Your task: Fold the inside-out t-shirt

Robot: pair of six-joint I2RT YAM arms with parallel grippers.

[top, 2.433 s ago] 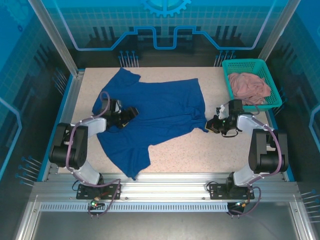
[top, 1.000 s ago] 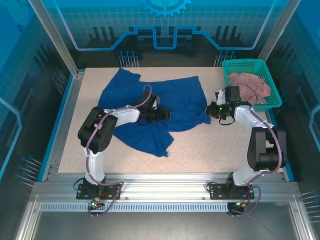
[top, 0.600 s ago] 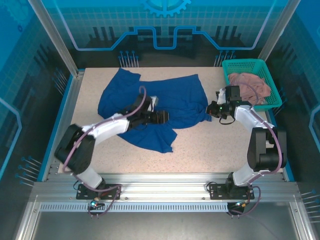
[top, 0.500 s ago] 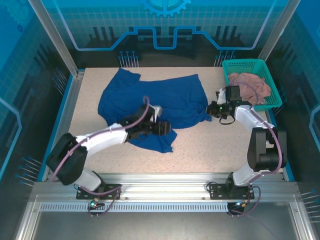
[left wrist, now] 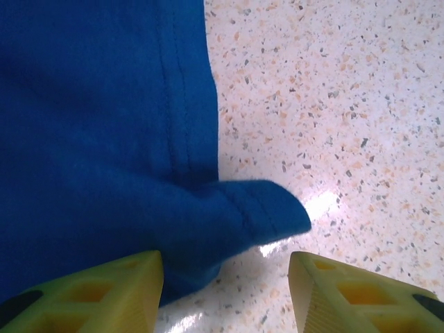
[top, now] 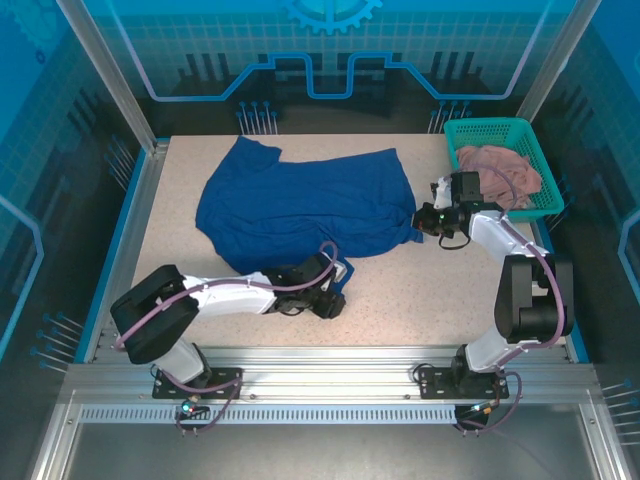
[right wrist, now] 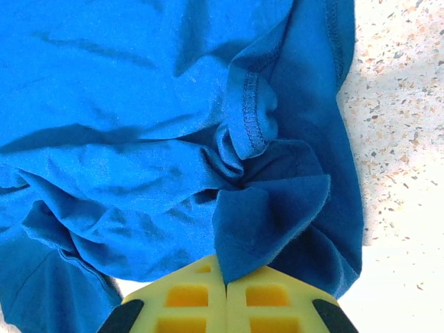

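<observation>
Step in hand: flattening the t-shirt (top: pixel 300 205), which lies rumpled across the tabletop's (top: pixel 450 290) far half, with no fold made. The right gripper (right wrist: pixel 225 281), fingers pressed shut, pinches its edge toward the right side. The left gripper (left wrist: pixel 223 267), fingers half apart, straddles a curled hem corner and grips nothing; next it should close there. Whether that corner is 1 layer or 2 is unclear.

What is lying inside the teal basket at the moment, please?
A crumpled dusty-pink garment lies in the teal basket; the basket floor beneath it is mostly covered.
</observation>
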